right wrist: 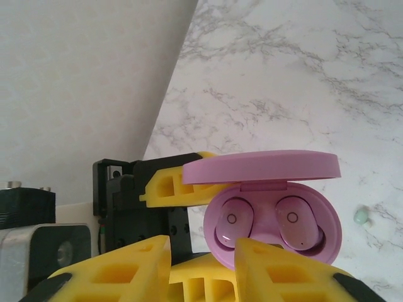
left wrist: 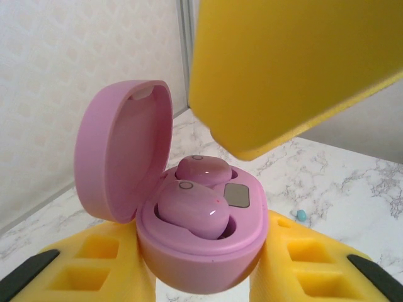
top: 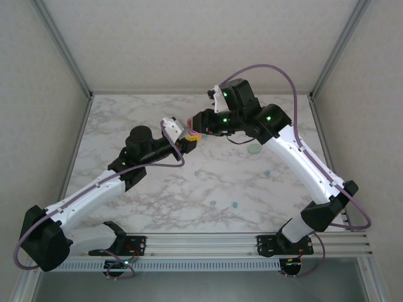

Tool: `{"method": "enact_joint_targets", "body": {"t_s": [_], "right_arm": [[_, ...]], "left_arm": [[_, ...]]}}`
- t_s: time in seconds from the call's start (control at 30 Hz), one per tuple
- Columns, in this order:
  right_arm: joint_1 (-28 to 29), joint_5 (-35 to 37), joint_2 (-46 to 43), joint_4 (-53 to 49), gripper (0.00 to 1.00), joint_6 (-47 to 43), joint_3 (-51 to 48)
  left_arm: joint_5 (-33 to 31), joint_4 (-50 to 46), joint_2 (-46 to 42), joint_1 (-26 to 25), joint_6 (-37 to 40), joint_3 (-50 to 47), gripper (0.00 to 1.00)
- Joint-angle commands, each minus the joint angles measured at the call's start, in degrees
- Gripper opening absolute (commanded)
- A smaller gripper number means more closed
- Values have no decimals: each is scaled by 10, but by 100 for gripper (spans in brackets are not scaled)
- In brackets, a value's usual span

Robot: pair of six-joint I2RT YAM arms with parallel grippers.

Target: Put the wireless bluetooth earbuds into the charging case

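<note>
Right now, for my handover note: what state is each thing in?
Pink oval plastic charging case: lid open, held by left tool.
Two pink earbuds: sitting in its wells.
Left tool: shut on the case.
Right tool: jaws slightly parted, empty.
Tiny teal object: loose on marble table.

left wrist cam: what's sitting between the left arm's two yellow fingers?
The open pink oval plastic charging case, gripped between the left fingers, with two glossy pink earbuds sitting in it; the left wrist view shows it.
</note>
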Motion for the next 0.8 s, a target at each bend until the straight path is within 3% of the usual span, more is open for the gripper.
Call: {"method": "enact_joint_targets", "body": {"t_s": [0.0, 0.17, 0.23, 0.43, 0.6, 0.77], "right_arm": [[5, 24, -31, 22, 34, -10, 7], [-2, 122, -81, 50, 39, -4, -42], [-31, 134, -88, 50, 39, 12, -50], [-94, 50, -66, 73, 47, 48, -50], [-99, -26, 3, 43, 56, 38, 13], [-99, -90, 57, 11, 59, 23, 56]], "left_arm": [[0, 18, -2, -4, -1, 15, 28], [15, 16, -7, -5, 0, 15, 28], [30, 14, -11, -5, 1, 17, 28], [68, -27, -22, -5, 15, 38, 29], [76, -57, -25, -7, 20, 54, 29], [76, -49, -26, -8, 18, 55, 29]]}}
